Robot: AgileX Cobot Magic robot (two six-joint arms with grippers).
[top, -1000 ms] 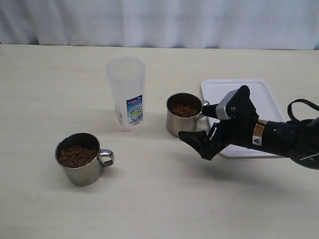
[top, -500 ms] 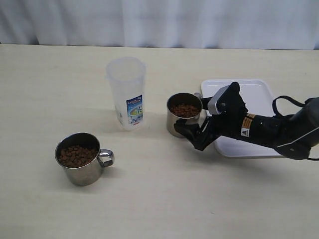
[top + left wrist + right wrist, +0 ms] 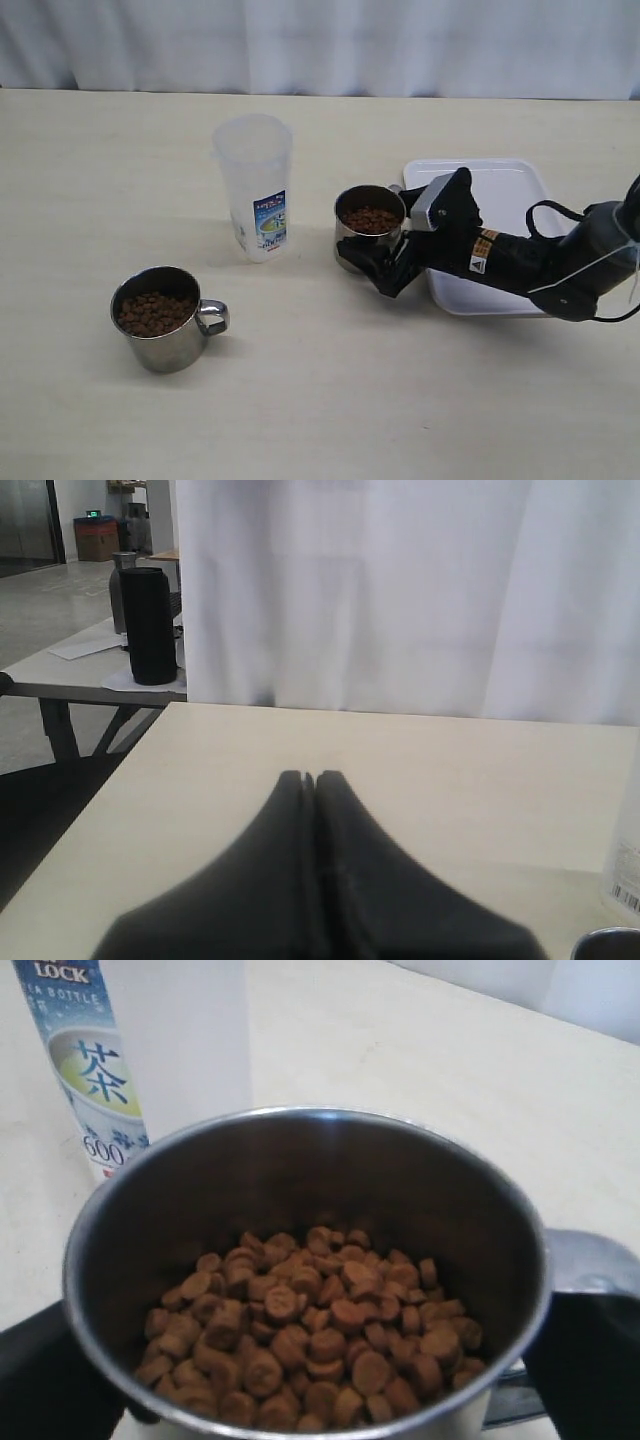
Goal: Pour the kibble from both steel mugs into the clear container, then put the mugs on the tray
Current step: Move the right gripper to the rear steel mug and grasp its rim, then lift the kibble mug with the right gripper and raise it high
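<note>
1. So the right gripper (image 3: 380, 232) is wide open with a finger either side of the right-hand mug (image 3: 352, 240), nothing squeezed yet. I'd clamp low on the body and lift dead level, since it's loaded with kibble (image 3: 310, 1340).
2. The tray (image 3: 520, 185) is just beside it, bare.
3. The clear container (image 3: 255, 185) is further left and looks empty.
4. The other mug (image 3: 165, 340) is well apart and also full. The left gripper (image 3: 309, 780) is clenched on nothing.

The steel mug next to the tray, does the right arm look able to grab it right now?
Probably yes. The right gripper is open, with its fingers on either side of the steel mug, and nothing sits between them and its wall.
</note>
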